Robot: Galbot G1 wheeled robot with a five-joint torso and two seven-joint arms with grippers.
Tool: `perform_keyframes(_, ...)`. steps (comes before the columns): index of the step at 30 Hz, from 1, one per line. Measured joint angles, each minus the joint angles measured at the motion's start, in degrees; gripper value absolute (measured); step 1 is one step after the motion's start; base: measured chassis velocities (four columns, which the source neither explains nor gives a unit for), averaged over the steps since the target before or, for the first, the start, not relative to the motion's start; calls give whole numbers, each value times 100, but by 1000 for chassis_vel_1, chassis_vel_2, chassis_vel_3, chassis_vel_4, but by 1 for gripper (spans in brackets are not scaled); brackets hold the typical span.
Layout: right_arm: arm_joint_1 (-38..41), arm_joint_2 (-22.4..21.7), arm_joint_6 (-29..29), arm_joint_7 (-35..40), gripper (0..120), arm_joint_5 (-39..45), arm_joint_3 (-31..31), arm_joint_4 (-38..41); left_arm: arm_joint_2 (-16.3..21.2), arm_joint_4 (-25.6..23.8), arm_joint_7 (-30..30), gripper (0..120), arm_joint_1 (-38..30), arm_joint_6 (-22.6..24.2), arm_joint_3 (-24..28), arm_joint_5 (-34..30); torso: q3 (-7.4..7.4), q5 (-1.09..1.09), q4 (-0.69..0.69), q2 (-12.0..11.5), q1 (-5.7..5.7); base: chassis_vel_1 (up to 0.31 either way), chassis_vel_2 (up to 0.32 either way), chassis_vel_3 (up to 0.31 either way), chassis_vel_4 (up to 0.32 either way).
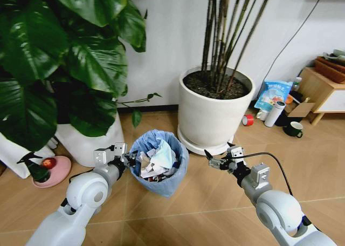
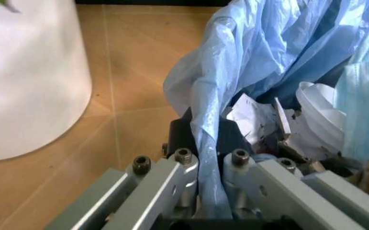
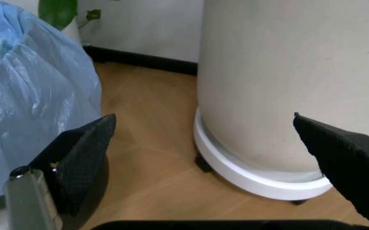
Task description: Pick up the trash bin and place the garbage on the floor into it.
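The trash bin (image 1: 161, 177) is lined with a crinkly light-blue bag and stands centre on the tan floor (image 1: 215, 203), between the two white planters. Crumpled white paper and other garbage (image 1: 158, 161) fills it to the top. My left gripper (image 1: 129, 158) is shut on the bin's left rim. The left wrist view shows the bag and rim pinched in that gripper (image 2: 210, 167), with paper scraps (image 2: 312, 115) just inside. My right gripper (image 1: 215, 158) hangs open to the right of the bin with nothing in it. Its black pads (image 3: 82, 153) are spread wide between the bin (image 3: 31, 96) and the planter.
A white planter with bamboo stalks (image 1: 215, 111) stands close behind the right gripper. A large leafy plant's white pot (image 1: 91, 141) is at left, with a pink saucer (image 1: 51, 170) beside it. A red tape roll (image 1: 247, 120), white bottle (image 1: 275, 114), dark mug (image 1: 294, 129) and wooden stand (image 1: 323, 89) lie back right.
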Motion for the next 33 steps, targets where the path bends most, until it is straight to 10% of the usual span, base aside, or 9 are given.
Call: perform_keyframes(33, -224, 28, -49, 120, 100, 19, 212, 37, -135, -57, -16, 0, 100, -37, -47, 119, -1, 3, -2, 0, -1, 67, -43, -67, 47)
